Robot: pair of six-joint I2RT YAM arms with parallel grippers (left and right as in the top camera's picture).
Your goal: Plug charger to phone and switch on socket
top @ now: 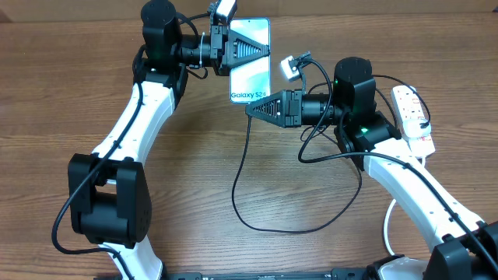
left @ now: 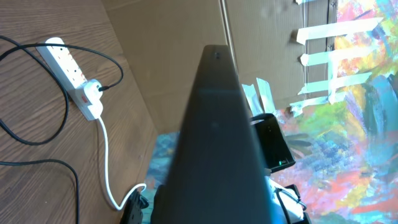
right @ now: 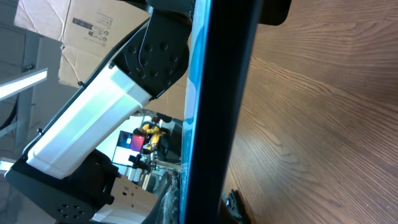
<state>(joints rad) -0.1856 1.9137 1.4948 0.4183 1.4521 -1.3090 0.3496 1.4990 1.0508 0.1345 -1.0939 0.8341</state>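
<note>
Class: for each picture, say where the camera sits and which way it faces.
Overhead: above the table, facing down at the phone; left arm and right arm show.
Left wrist: on the left arm, looking past the held phone's dark edge to the socket.
Right wrist: past a dark bar, faces the left arm's white link.
Shared: overhead and left wrist show the socket.

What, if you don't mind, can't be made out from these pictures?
- Whether the charger connector sits in the phone: overhead, the right hand covers it.
- The socket switch position: too small overhead and from the left wrist.
</note>
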